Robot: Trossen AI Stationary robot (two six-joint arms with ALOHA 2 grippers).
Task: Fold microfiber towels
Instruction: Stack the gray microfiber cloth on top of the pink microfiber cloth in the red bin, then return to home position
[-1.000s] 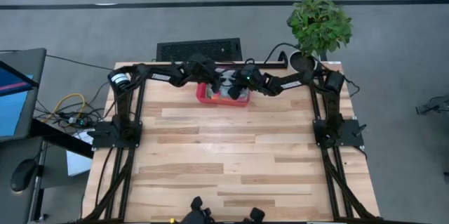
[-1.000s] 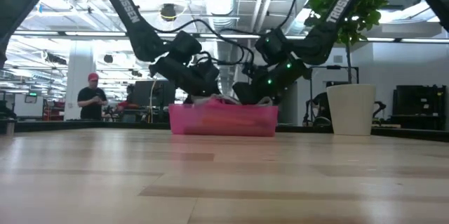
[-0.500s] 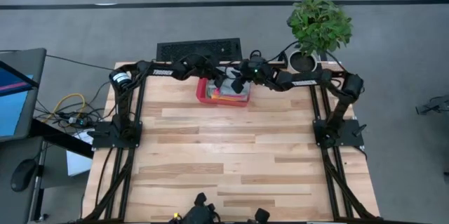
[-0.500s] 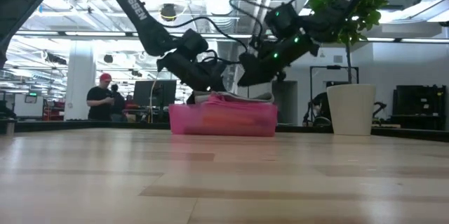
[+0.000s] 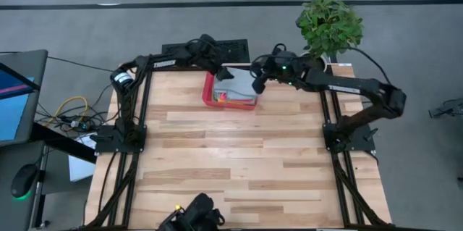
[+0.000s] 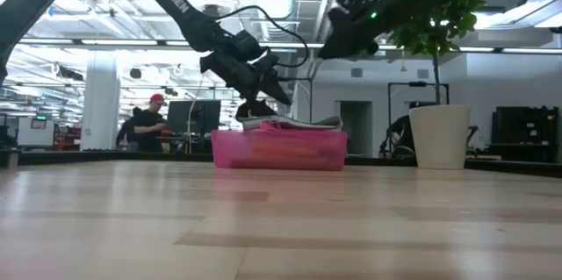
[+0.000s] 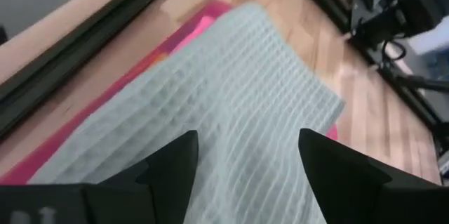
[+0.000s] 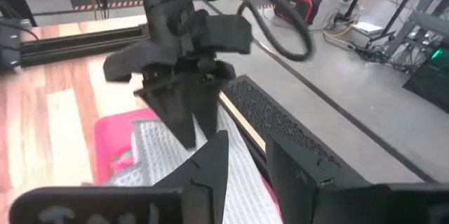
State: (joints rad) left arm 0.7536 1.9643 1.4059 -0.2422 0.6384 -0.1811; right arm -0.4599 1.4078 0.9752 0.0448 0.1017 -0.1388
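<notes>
A folded light grey towel [image 5: 237, 88] lies flat on top of a stack of folded coloured towels in the red tray [image 5: 208, 98] at the table's far edge. It also shows in the low view [image 6: 294, 123]. My left gripper [image 5: 221, 74] is open just above the towel's left end, with the towel [image 7: 231, 104] spread below its fingers. I cannot tell whether it touches the cloth. My right gripper [image 6: 338, 41] is mostly shut and empty, well above the tray's right side.
A black textured mat lies on the floor just beyond the table's far edge. A potted plant [image 5: 329, 24] in a white pot [image 6: 439, 136] stands at the far right corner. A person [image 6: 149, 122] stands in the room behind. The wooden table [image 5: 231, 166] stretches toward the near edge.
Both grippers have risen from the tray. My right gripper has gone up high and a little toward the table's right. My left gripper has lifted slightly toward the far edge. The grey towel has stayed on the stack.
</notes>
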